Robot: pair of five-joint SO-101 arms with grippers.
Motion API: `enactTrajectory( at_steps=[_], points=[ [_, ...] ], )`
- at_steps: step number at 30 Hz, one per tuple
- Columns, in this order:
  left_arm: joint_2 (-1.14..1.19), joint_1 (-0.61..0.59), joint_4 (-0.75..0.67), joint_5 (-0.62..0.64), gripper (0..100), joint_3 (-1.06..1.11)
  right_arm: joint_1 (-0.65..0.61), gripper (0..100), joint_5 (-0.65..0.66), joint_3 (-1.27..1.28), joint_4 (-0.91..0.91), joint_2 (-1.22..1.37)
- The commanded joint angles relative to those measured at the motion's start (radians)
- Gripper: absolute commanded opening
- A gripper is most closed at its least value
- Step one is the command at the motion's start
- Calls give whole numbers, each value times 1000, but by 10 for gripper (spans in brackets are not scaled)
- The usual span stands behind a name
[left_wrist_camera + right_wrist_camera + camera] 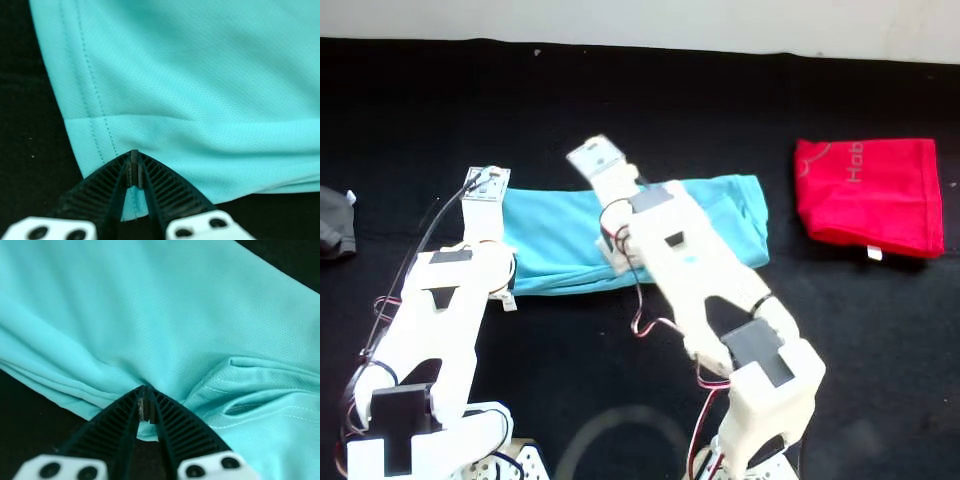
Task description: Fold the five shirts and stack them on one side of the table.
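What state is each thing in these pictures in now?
turquoise shirt: partly folded, gripped at its near edge
red shirt: folded, lying apart at the side
dark cloth: bunched, at the table's edge
left gripper: jaws shut on the turquoise shirt
right gripper: jaws shut on the turquoise shirt

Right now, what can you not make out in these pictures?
High view: the dark grey cloth is cut off by the left edge; shirt or not, unclear.
High view: the right arm covers the middle of the turquoise shirt.
Wrist views: how many layers the left hand and right hand pinch is hidden inside their grip.
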Motion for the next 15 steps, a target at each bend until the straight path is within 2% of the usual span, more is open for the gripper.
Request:
enactTrajectory(
  at_steps=[1, 8, 12, 15],
  points=[
    [-28, -8, -6, -2, 9, -21, 45, 9, -5, -107, 84, -142],
    [-315, -8, 348, -2, 9, -209, 137, 9, -5, -91, 139, -357],
    [-440, -31, 427, -6, 10, -229, 153, 9, -5, -33, 206, -449],
    [-432, -64, 451, -6, 11, -228, 151, 9, -5, 31, 269, -533]
  ],
)
